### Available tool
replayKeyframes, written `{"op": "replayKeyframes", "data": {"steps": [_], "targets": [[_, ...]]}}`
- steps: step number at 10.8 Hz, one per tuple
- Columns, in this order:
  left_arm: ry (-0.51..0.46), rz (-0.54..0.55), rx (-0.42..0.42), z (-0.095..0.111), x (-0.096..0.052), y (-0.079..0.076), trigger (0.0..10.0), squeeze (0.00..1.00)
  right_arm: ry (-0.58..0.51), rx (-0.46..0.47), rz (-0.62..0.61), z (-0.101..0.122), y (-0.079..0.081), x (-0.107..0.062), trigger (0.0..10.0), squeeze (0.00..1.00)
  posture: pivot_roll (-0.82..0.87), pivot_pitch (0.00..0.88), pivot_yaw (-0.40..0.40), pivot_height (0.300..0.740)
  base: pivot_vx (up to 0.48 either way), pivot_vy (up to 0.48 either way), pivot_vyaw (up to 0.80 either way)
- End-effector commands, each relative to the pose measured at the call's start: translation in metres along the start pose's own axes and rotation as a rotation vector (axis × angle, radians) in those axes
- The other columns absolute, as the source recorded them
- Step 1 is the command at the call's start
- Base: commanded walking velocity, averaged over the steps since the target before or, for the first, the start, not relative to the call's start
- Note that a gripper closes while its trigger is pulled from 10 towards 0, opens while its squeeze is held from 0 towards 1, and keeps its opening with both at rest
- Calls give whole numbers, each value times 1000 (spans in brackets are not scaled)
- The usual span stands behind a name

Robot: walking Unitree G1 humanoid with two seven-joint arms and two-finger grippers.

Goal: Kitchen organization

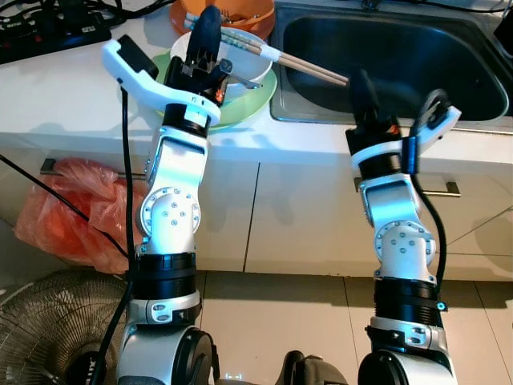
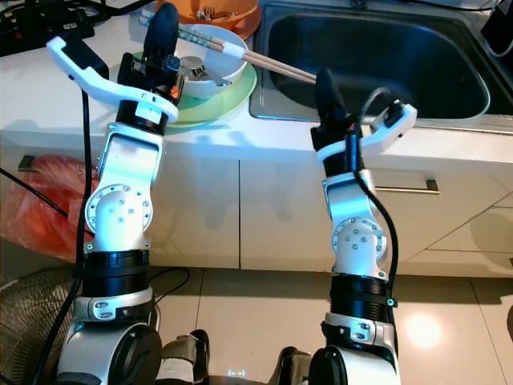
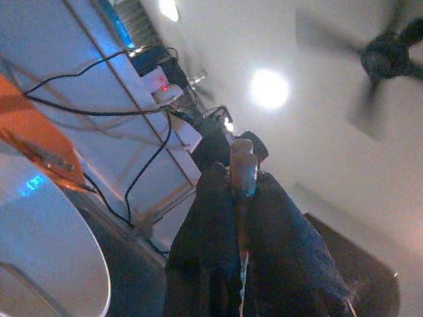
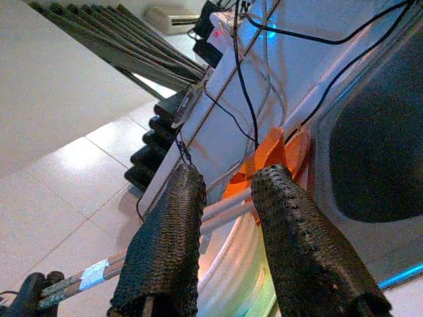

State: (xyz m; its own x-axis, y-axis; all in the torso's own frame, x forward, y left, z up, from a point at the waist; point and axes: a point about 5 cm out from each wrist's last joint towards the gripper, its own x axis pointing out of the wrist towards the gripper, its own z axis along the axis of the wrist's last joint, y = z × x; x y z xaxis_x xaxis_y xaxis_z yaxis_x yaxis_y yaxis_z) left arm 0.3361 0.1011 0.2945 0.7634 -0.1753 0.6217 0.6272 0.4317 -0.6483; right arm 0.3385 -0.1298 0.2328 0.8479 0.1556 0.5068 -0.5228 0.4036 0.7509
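A pair of chopsticks [image 1: 300, 66] is held in the air above a white bowl [image 1: 240, 64], which sits on a green plate [image 1: 250, 103] on the white counter. Their tips reach over the sink's edge. My left gripper [image 1: 208, 28] points up over the bowl's far left side and is shut on the chopsticks' thick end; a brown tip [image 3: 242, 158] shows between its fingers. My right gripper [image 1: 362, 84] stands at the sink's front edge, just right of the chopstick tips. It is open, and in the right wrist view the chopsticks [image 4: 218, 211] run behind the gap between its fingers [image 4: 165, 244].
The steel sink [image 1: 401, 56] lies to the right of the plate. An orange bowl [image 1: 252, 16] stands behind the white one, and a black power strip [image 1: 48, 28] with cables lies at the back left. Below are cabinet doors, a red plastic bag [image 1: 80, 208] and a floor fan [image 1: 48, 329].
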Motion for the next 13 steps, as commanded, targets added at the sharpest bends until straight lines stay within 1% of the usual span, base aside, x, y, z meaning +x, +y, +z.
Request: {"op": "replayKeyframes", "data": {"steps": [1,2,3,4,7,8,10,12,13], "targets": [[-8,23,-145,-21,-3,-3,10000,0,-20,27,10,5,1,-2,10000,0,174,173,-52,740,0,0,0],[-2,35,-178,-23,-5,1,10000,0,-25,53,14,5,1,-3,10000,0,173,174,-51,740,0,0,0],[-3,41,-195,-25,-6,2,10000,0,-22,55,23,6,2,-3,10000,0,171,177,-50,740,0,0,0],[-29,41,-230,-23,-6,2,10000,0,-15,51,24,5,2,-4,10000,0,175,177,-51,740,0,0,0],[-20,35,-303,-26,-6,3,10000,0,-5,56,22,5,1,-4,10000,0,172,176,-49,740,0,0,0],[12,24,-277,-27,-8,2,10000,0,-6,55,21,5,0,-5,10000,0,169,172,-47,740,0,0,0],[48,10,-211,-17,-11,3,10000,0,-7,52,22,6,0,-6,10000,0,174,168,-43,740,0,0,0],[76,-4,-166,-11,-12,1,10000,0,-5,52,21,6,0,-6,10000,0,184,166,-43,740,0,0,0],[104,-16,-112,-4,-16,0,10000,0,-2,53,20,5,-1,-6,10000,0,186,165,-44,740,0,0,0]]}}
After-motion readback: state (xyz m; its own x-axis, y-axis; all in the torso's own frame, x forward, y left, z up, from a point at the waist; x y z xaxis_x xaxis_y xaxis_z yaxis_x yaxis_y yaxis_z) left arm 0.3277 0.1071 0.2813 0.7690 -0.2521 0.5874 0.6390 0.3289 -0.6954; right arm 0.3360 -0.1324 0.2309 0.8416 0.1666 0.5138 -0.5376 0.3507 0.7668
